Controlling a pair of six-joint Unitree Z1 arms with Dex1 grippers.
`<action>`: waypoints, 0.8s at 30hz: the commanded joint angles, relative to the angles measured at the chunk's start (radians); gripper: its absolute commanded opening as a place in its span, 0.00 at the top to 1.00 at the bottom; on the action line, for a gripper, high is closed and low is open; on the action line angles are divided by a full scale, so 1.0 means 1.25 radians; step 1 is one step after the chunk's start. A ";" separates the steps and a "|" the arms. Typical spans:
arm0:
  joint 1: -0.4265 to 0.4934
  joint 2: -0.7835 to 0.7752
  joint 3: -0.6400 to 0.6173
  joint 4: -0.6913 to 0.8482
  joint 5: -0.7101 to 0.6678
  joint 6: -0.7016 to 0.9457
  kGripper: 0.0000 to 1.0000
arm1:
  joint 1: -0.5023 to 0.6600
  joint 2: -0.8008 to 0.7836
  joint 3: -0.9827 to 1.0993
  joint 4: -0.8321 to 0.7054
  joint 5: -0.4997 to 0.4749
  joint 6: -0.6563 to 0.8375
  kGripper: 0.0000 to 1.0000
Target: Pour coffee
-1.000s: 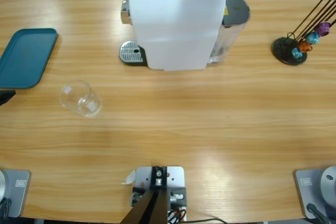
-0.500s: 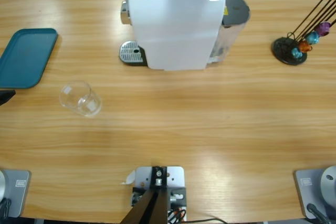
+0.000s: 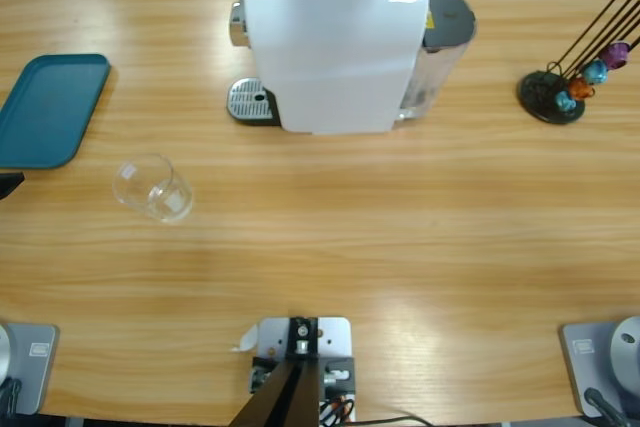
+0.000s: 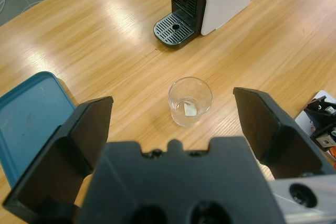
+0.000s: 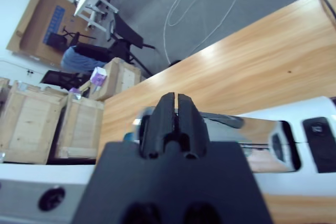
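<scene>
Left hand [image 4: 170, 124] wide open, empty; centre it on glass [image 4: 190, 101] near coffee machine [image 4: 210, 1]. Right hand [image 5: 176, 116] closed, empty.

The left gripper [image 4: 173, 129] is being shown in the left wrist view as matte black throughout: two broad, flat jaws with angular, slanted edges are rising from a blocky black body. Two round recesses are being seen low on that body, and a small notch at the middle of its top edge. A silver-grey piece with a dark round screw hole is showing at the bottom right corner.

The right gripper [image 5: 177, 111] is being shown in the right wrist view as equally black, its two narrow jaws smooth along their length. A light grey band with a dark round hole is running beneath its body.
</scene>
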 commanded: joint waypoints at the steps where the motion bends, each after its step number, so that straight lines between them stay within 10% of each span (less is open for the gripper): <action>1: -0.007 0.017 0.013 0.008 0.013 -0.051 0.00 | 0.046 0.133 -0.019 0.026 0.066 -0.026 1.00; 24: -0.007 0.061 -0.027 0.060 0.040 -0.046 0.00 | 0.063 0.308 0.025 0.078 0.105 0.034 1.00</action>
